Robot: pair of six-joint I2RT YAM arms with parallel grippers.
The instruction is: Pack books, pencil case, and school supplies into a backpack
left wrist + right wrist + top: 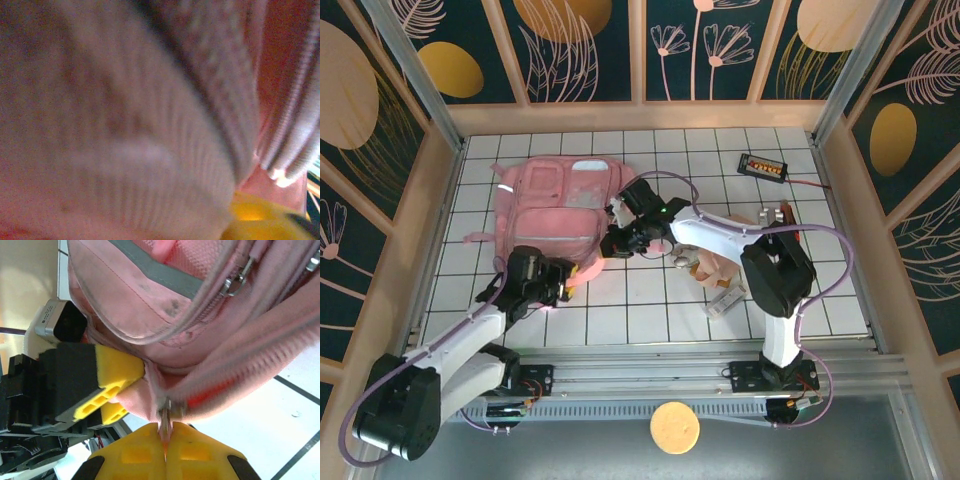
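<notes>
right gripper [165, 437]: yellow fingers pressed together at bottom centre of the right wrist view, pinching the silver metal zipper pull [165, 415]; left gripper [131, 392], left of that frame, jaws narrowed onto a fold of pink cloth just beside the pull; fingers are blocky yellow plastic with hollow cells, on black bodies; backpack [545, 205] lies flat, upper-left of centre in the top view, on the white tiled table [650, 310]; soft woven pink fabric, grey reflective strip, ribbed zipper tape; left wrist view is blurred ribbed cloth right up close
</notes>
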